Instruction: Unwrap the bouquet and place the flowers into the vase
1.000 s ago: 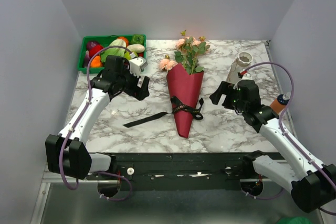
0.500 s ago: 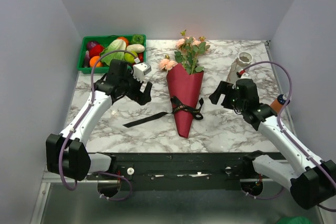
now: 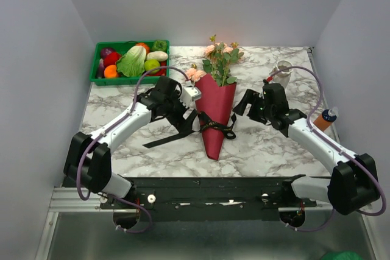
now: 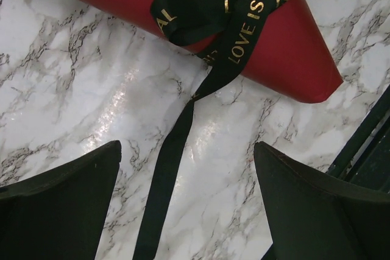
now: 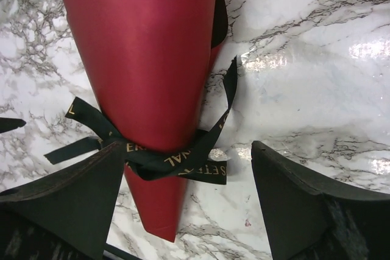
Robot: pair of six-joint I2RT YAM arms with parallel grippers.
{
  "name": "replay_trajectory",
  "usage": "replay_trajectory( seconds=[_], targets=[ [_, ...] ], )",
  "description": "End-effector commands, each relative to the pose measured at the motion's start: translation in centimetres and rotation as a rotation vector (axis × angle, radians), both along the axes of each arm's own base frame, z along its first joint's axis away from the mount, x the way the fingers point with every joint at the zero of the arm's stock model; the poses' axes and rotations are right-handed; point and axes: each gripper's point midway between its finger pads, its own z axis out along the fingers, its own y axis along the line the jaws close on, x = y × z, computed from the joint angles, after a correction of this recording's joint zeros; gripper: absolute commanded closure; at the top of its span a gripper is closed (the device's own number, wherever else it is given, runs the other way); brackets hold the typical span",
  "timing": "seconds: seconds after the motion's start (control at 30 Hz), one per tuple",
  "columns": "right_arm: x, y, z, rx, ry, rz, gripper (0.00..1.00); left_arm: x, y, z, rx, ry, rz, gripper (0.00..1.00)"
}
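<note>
The bouquet (image 3: 214, 109) lies in the middle of the table, a maroon paper cone with its tip toward me. Peach-pink flowers (image 3: 220, 58) stick out of its far end. A black ribbon (image 3: 217, 127) is tied round the cone, and its long tail (image 4: 172, 165) trails left over the marble. My left gripper (image 3: 186, 120) hovers open at the cone's left side, with the tail lying between its fingers (image 4: 58, 208). My right gripper (image 3: 242, 106) hangs open over the cone's right side, above the ribbon knot (image 5: 180, 161). The vase (image 3: 283, 70) stands at the back right, partly hidden by the right arm.
A green tray (image 3: 99, 65) of vegetables sits at the back left corner. A small orange bottle (image 3: 325, 119) with a blue cap stands near the right edge. The dark front rail (image 4: 365, 144) of the table runs just past the cone's tip.
Both arms have swung inward to the bouquet. The left came from beside the green tray to the cone's left side. The right came from in front of the vase to the cone's right side.
</note>
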Motion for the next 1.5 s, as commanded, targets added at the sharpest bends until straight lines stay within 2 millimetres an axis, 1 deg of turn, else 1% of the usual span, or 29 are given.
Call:
replay_trajectory(
  seconds=[0.0,0.03,0.1,0.13,0.17,0.23,0.3,0.33,0.37,0.53,0.57,0.63,0.7,0.73,0.77,0.8,0.87,0.93,0.97,1.03,1.07,1.1,1.13,1.17,1.2,1.23,1.27,1.37,1.47],
  targets=[
    [0.3,0.3,-0.2,0.027,-0.016,-0.011,0.09,1.3,-0.6,-0.2,0.002,-0.046,-0.033,0.01],
    [0.3,0.2,-0.9,0.024,0.003,-0.018,0.09,1.3,-0.8,-1.0,0.016,-0.035,-0.038,0.01],
    [0.4,0.1,-1.8,0.014,0.028,-0.037,0.10,1.5,-1.4,-1.9,0.027,-0.048,-0.063,0.01],
    [0.4,0.1,-2.2,0.016,0.041,-0.044,0.11,1.3,-1.5,-3.0,0.050,-0.034,-0.075,0.01],
    [0.5,0.1,-2.8,0.010,0.057,-0.048,0.12,1.4,-1.9,-3.4,0.055,-0.041,-0.090,0.01],
    [0.6,0.3,-3.3,0.020,0.071,-0.053,0.13,1.2,-2.3,-4.8,0.082,-0.028,-0.118,0.01],
    [0.5,0.3,-4.1,0.018,0.087,-0.060,0.14,1.4,-2.5,-5.4,0.092,-0.041,-0.125,0.01],
    [0.6,0.6,-4.2,0.022,0.082,-0.059,0.14,1.4,-2.4,-6.2,0.106,-0.036,-0.134,0.01],
    [0.5,0.6,-4.3,0.022,0.083,-0.058,0.14,1.6,-2.4,-6.5,0.112,-0.042,-0.135,0.01],
    [0.6,0.9,-5.2,0.024,0.087,-0.061,0.16,1.2,-1.9,-8.2,0.144,-0.040,-0.155,0.01],
    [0.5,1.1,-5.3,0.029,0.090,-0.061,0.16,1.6,-1.9,-8.3,0.146,-0.057,-0.151,0.01],
    [0.2,1.6,-6.0,0.031,0.107,-0.062,0.17,2.0,-1.2,-8.9,0.176,-0.072,-0.123,0.01],
    [0.0,1.9,-6.4,0.012,0.112,-0.077,0.18,2.6,-0.8,-9.2,0.200,-0.106,-0.104,0.01],
    [-0.3,2.0,-6.8,0.020,0.128,-0.093,0.19,2.7,-0.7,-9.4,0.207,-0.109,-0.104,0.04],
    [-0.2,1.7,-7.0,0.007,0.125,-0.122,0.19,2.5,-0.6,-9.6,0.217,-0.101,-0.110,0.18],
    [-0.1,1.5,-7.1,-0.006,0.118,-0.146,0.19,2.5,-0.6,-9.7,0.222,-0.098,-0.114,0.24],
    [-0.2,1.6,-7.4,-0.004,0.128,-0.175,0.19,2.5,-0.4,-9.6,0.227,-0.099,-0.117,0.37],
    [0.1,1.5,-7.4,0.000,0.125,-0.196,0.21,2.6,-0.2,-9.3,0.233,-0.116,-0.111,0.43],
    [0.1,1.6,-7.4,-0.001,0.124,-0.200,0.22,2.6,0.0,-9.3,0.239,-0.116,-0.110,0.51],
    [0.3,1.5,-7.4,-0.004,0.120,-0.216,0.26,2.8,0.0,-8.7,0.236,-0.129,-0.108,0.62],
    [0.3,1.5,-7.3,-0.004,0.120,-0.221,0.28,2.7,0.1,-8.6,0.238,-0.128,-0.106,0.74],
    [0.3,1.4,-7.7,-0.011,0.126,-0.224,0.30,2.6,0.2,-8.5,0.241,-0.123,-0.105,0.81],
    [0.4,1.5,-7.7,-0.011,0.127,-0.229,0.35,2.7,0.2,-8.0,0.238,-0.130,-0.099,0.87],
    [0.5,1.5,-7.8,-0.011,0.130,-0.233,0.36,2.7,0.5,-7.9,0.242,-0.127,-0.093,0.95],
    [0.5,1.5,-8.1,-0.013,0.137,-0.233,0.38,2.7,0.5,-7.7,0.238,-0.130,-0.086,0.96],
    [0.6,1.7,-8.3,-0.009,0.142,-0.236,0.41,2.8,0.6,-7.2,0.230,-0.137,-0.081,0.96],
    [0.6,1.9,-8.4,-0.005,0.143,-0.232,0.42,2.7,0.7,-6.9,0.229,-0.138,-0.077,0.95],
    [0.6,2.9,-8.7,0.006,0.155,-0.213,0.42,2.5,0.9,-6.4,0.227,-0.140,-0.074,0.92],
    [0.1,3.9,-9.1,0.008,0.173,-0.193,0.43,2.3,0.9,-6.3,0.228,-0.135,-0.076,0.92]
  ],
)
